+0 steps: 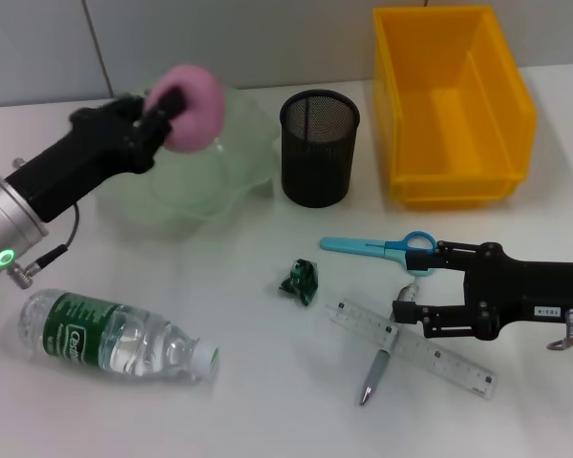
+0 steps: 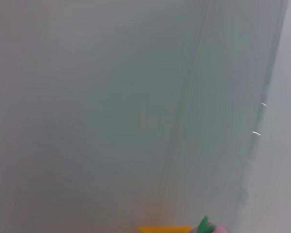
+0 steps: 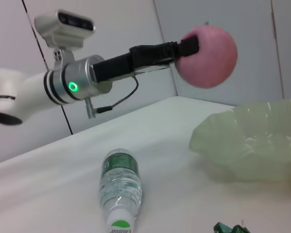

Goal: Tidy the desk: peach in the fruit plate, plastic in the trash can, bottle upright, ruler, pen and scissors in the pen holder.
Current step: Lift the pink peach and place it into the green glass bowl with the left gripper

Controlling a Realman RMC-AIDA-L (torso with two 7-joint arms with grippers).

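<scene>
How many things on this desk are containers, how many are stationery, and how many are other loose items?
Containers: 3 – fruit plate, pen holder, yellow bin
Stationery: 3 – scissors, ruler, pen
Other: 3 – peach, bottle, green plastic
Total: 9

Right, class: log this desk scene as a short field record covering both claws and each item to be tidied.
left claw: shut on peach, held above fruit plate
right claw: low over ruler and pen
bottle: lying on its side
scissors: flat on desk
plastic: crumpled, on desk
pen holder: upright
trash can: yellow bin
</scene>
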